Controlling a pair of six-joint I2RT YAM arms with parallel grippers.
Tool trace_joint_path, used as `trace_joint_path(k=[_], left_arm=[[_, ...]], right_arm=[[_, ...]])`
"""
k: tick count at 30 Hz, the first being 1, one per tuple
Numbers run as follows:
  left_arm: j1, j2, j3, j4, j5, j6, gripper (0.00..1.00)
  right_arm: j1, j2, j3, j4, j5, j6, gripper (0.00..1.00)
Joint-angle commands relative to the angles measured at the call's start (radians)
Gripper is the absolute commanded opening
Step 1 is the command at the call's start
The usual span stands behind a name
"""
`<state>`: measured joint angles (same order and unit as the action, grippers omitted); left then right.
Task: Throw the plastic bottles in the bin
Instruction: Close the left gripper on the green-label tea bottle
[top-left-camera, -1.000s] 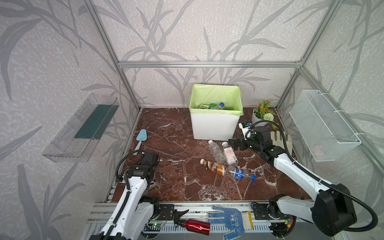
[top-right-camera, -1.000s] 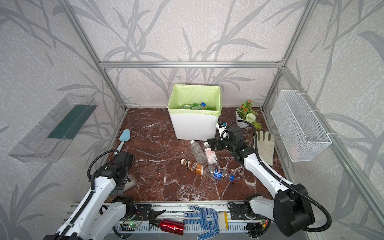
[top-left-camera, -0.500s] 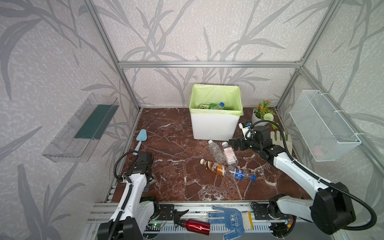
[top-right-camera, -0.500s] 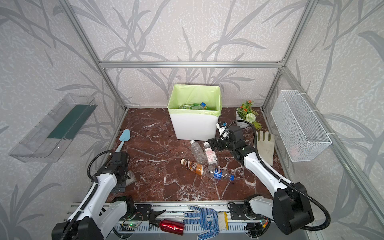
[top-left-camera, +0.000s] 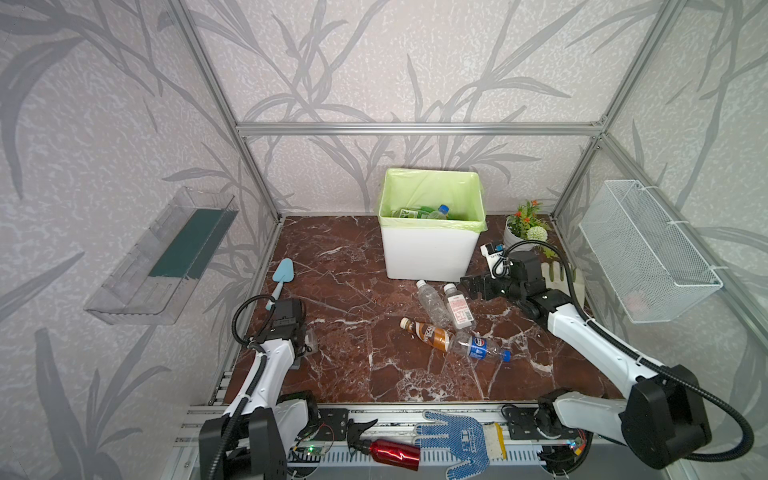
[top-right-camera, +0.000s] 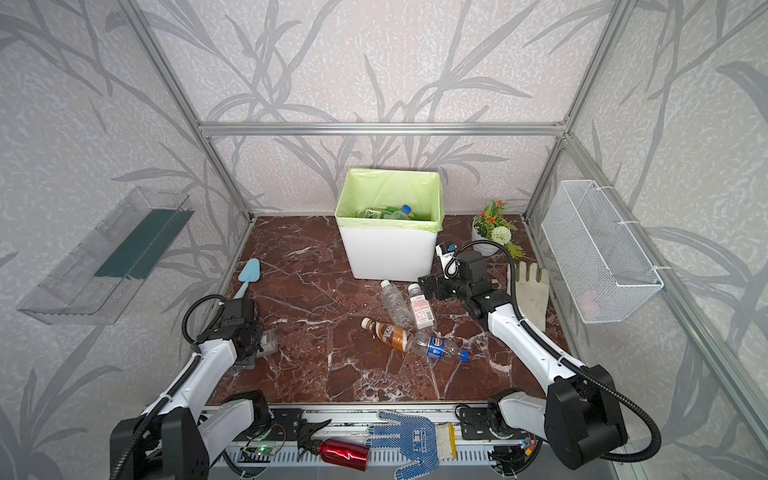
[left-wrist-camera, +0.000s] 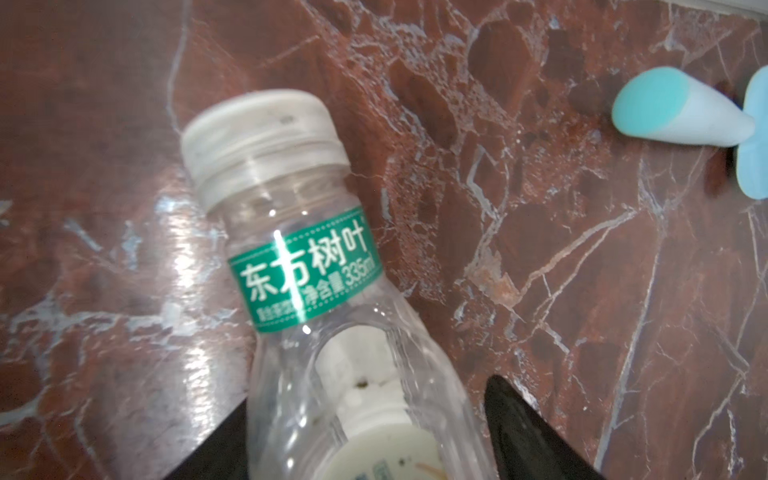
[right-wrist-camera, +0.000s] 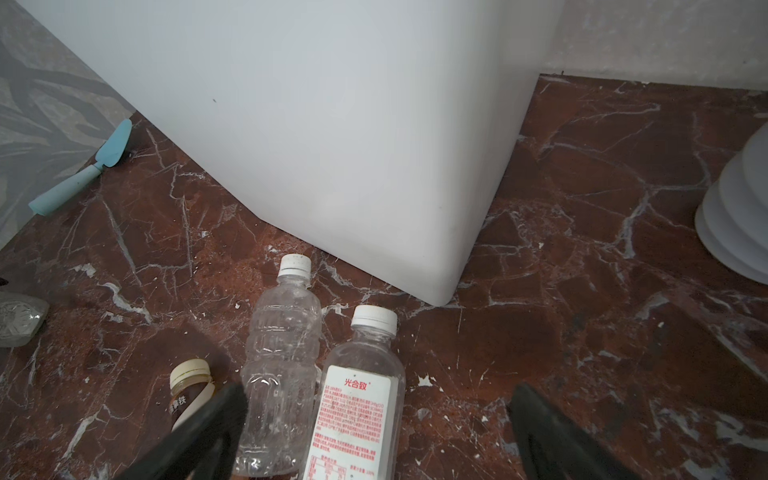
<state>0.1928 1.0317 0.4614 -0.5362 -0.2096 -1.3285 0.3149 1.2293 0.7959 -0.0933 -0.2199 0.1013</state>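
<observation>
Top views, both: marble table (top-left-camera: 353, 374), with the bin (top-left-camera: 428, 253) upright at back centre and a few bottles (top-left-camera: 419, 212) already inside on the green liner. Right arm reaches toward the bin's near right corner. The right gripper (top-left-camera: 467, 284) hovers low, jaws spread wide, nothing in them.

Four bottles lie loose on the table in front of the bin. The plain clear bottle (top-left-camera: 432, 301) and red-print bottle (top-left-camera: 459, 309) are side by side, touching (caps toward the bin). The brown bottle (top-left-camera: 428, 332) and blue-label bottle (top-left-camera: 478, 347) are nearer the front, base to base.

Right wrist view: the red-print bottle sits between the open fingers, the plain one next to one finger.

The left gripper (top-left-camera: 305, 338) is down near the table's left edge, on a green-label bottle (left-wrist-camera: 307, 266) lying on its side, well apart from the bin.

Left wrist view: jaws set wide either side of its body, one finger against it, the other just beside. Clamped or not, can't tell. A light-blue trowel (top-left-camera: 282, 274) lies just beyond
</observation>
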Motion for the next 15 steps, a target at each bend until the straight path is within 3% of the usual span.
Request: trace_joint_path(k=[1,8,15], left_arm=[[0.007,0.021,0.002,0.092,0.056,0.092,0.67],[-0.008,0.093,0.041,0.147,0.155,0.184,0.53],[-0.072,0.040,0.091,0.181,0.142,0.222,0.43]], right_arm=[[-0.013,-0.025,0.018,-0.013,0.013,0.008,0.99],[-0.032,-0.045,0.002,-0.015,0.016,0.015,0.99],[-0.044,-0.068,-0.012,-0.020,0.011,0.028,0.99]])
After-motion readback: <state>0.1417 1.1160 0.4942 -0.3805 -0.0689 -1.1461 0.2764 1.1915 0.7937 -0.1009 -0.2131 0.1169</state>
